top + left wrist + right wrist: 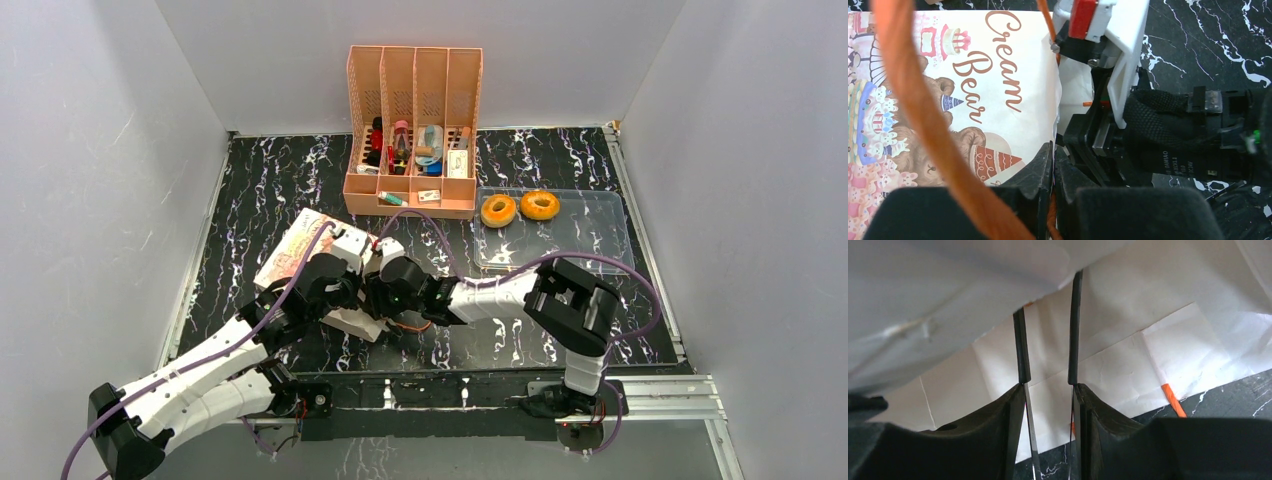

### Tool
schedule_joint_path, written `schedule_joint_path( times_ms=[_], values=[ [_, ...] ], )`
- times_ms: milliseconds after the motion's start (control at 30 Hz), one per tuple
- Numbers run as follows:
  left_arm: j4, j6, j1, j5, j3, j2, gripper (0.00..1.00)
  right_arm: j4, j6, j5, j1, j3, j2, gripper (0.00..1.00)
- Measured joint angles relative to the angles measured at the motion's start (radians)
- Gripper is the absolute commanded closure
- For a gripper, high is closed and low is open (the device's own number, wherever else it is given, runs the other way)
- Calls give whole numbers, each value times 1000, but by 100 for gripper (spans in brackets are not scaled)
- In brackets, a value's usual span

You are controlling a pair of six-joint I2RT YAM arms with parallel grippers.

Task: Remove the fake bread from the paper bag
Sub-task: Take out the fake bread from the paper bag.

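On the table (500, 340), left of centre: bag (300, 245) lies flat, print side up. Left gripper (1053, 175) is pinched tight on its mouth edge, next to the orange cord (918, 115). Right gripper (1048, 350) is inside the mouth, fingers slightly apart, holding nothing. Two bread rings (498, 210) sit in the clear tray (590, 240), back right. Peach organizer (412, 80) holds pens and small items.

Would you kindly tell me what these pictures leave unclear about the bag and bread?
- Bread left inside the bag: top view, arms cover its mouth; right wrist view shows only paper around the right gripper.
- Bag's print: left wrist view, blurred cord crosses it.
- Organizer items: top view, too small.
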Motion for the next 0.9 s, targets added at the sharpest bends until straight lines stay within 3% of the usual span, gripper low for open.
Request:
schedule_joint_path(
  times_ms=[900],
  values=[
    [-29, -3, 15, -80, -36, -19, 100, -27, 16, 281, 63, 160, 172, 60]
  ],
)
